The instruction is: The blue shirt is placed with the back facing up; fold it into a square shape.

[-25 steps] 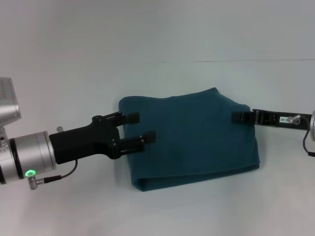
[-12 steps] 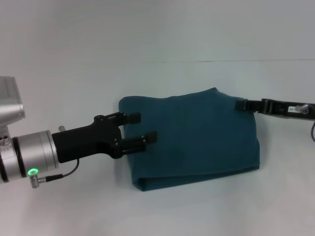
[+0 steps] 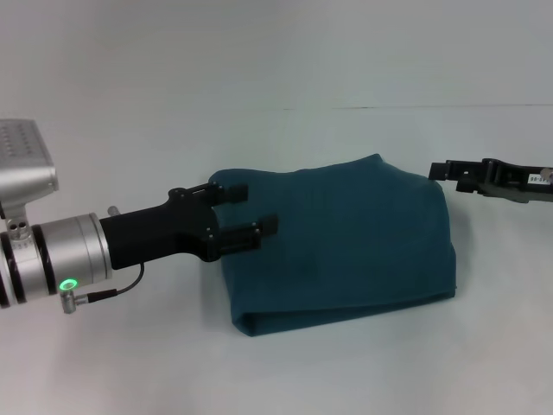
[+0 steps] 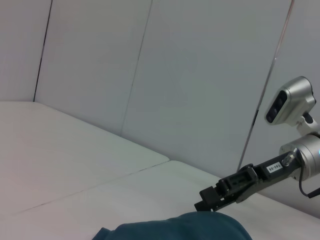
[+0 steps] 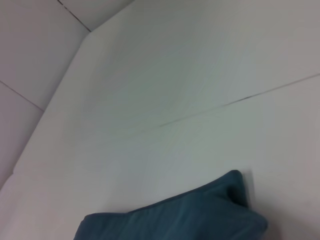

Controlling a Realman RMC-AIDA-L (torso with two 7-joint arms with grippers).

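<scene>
You have one blue shirt (image 3: 341, 246) here, lying folded on the white table (image 3: 130, 363) as a roughly square, slightly lopsided pad of soft matte knit, with a doubled edge rolled along its near side. Two black grippers flank it. Your left gripper (image 3: 246, 210) reaches in over the shirt's left edge with its two fingers spread well apart and nothing held between them. Your right gripper (image 3: 441, 170) sits just off the shirt's far right corner; you cannot tell its finger spacing from the head view. The left wrist view shows you that right gripper (image 4: 207, 199) from the side, beyond the shirt's rounded hump. The right wrist view gives only the shirt's corner and a table seam (image 5: 240, 101).
</scene>
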